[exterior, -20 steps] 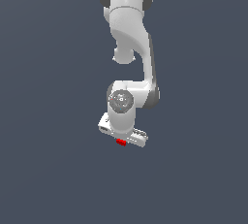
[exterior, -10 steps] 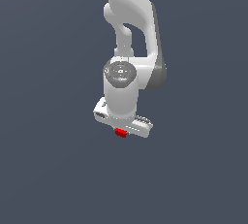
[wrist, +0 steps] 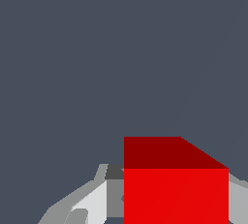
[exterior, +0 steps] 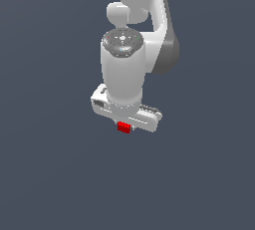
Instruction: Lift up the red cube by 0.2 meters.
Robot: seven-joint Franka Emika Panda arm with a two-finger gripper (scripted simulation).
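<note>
In the exterior view, the white, boxy gripper point(exterior: 124, 119) of the glossy white robot arm point(exterior: 132, 50) hangs over plain dark grey ground, clenched on the small, matte, bright red cube point(exterior: 123, 127) that peeks out just beneath it. The wrist view shows that cube point(wrist: 175, 189) seated between pale grey fingers point(wrist: 92, 201). The lift looks to be in hand, judging by the cube's hold; what remains is a straight upward rise with the grip kept firm.

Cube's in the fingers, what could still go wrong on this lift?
1. The red cube is much narrower than the gripper and pokes out under it; a shallow grip might slip.
2. In the wrist view the cube sits snugly between the fingers, but it may still twist.
</note>
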